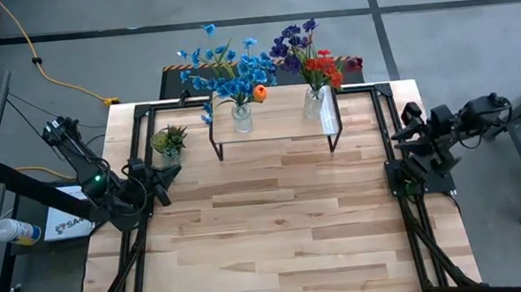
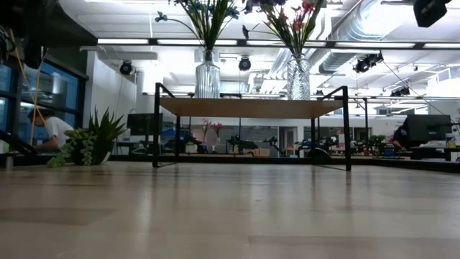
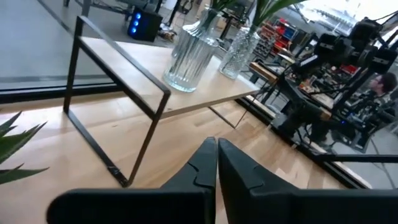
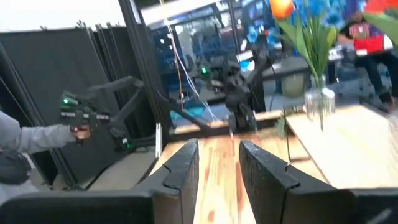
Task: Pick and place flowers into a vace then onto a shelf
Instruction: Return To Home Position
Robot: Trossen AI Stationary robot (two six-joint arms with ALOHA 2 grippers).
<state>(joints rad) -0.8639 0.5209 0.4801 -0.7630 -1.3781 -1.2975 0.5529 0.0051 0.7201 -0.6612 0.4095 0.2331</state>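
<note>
Here, the blue flowers (image 1: 229, 67), with one orange bloom (image 1: 259, 92) low on their right side, stand upright in a clear ribbed vase (image 1: 242, 119) on the left part of the shelf (image 1: 278, 130). The red and purple flowers (image 1: 309, 55) stand in a second clear vase (image 1: 313, 103) toward the shelf's right end. The two vases are apart from each other, and both rest on the board, as the low view confirms. The shelf sits at the far middle of the plank table (image 1: 279, 240), its thin black legs on the wood. Just beside its left end, on the tabletop, is a small spiky potted plant (image 1: 169, 140). The left gripper (image 1: 169, 171) is held well up at the table's left edge, near the plant and pointing toward it. In its wrist view the two dark fingers (image 3: 205, 162) are pressed together with nothing between them. The right gripper (image 1: 397, 137) is at the table's right edge, level with the shelf's front and well apart from it. Its fingers (image 4: 180, 165) stand parted with a clear gap, and they grip nothing. Past them, across the table, the right wrist view shows the left arm (image 4: 239, 93), and a person's grey sleeve (image 4: 31, 140) beyond the table.
</note>
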